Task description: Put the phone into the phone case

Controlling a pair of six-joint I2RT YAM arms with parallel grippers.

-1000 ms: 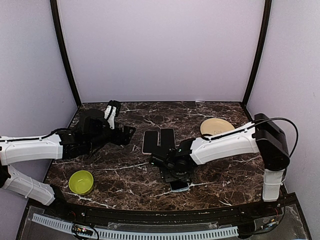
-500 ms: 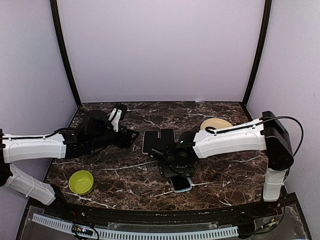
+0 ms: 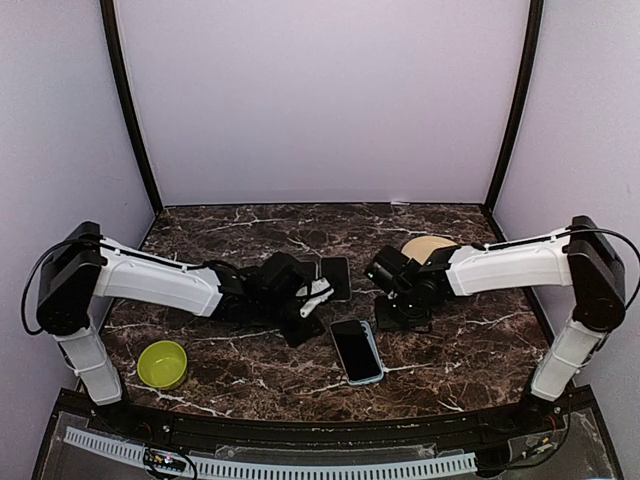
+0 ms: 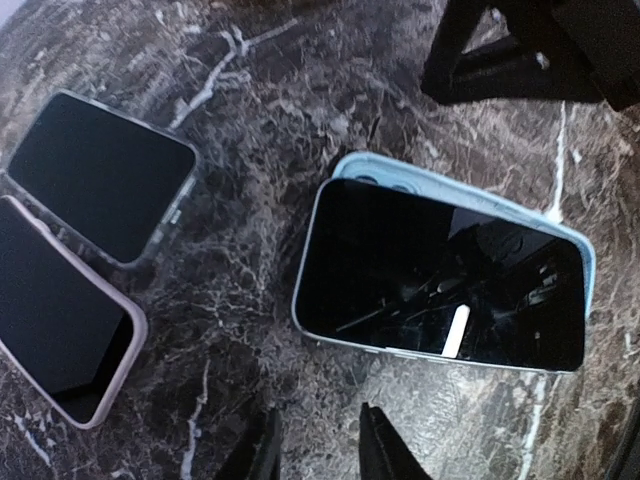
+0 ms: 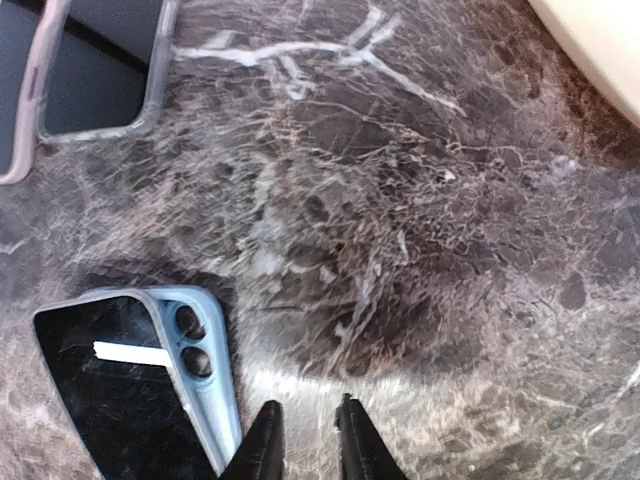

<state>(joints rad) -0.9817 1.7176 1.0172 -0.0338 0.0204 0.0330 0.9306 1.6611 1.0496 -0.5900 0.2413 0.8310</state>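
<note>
Lying | phone atop phone case | between left gripper, right gripper, untouched

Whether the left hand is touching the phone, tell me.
Apart. The left wrist view shows bare marble between the left hand and the phone.

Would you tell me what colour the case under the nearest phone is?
A light blue phone case, clearest in the left wrist view.
</note>
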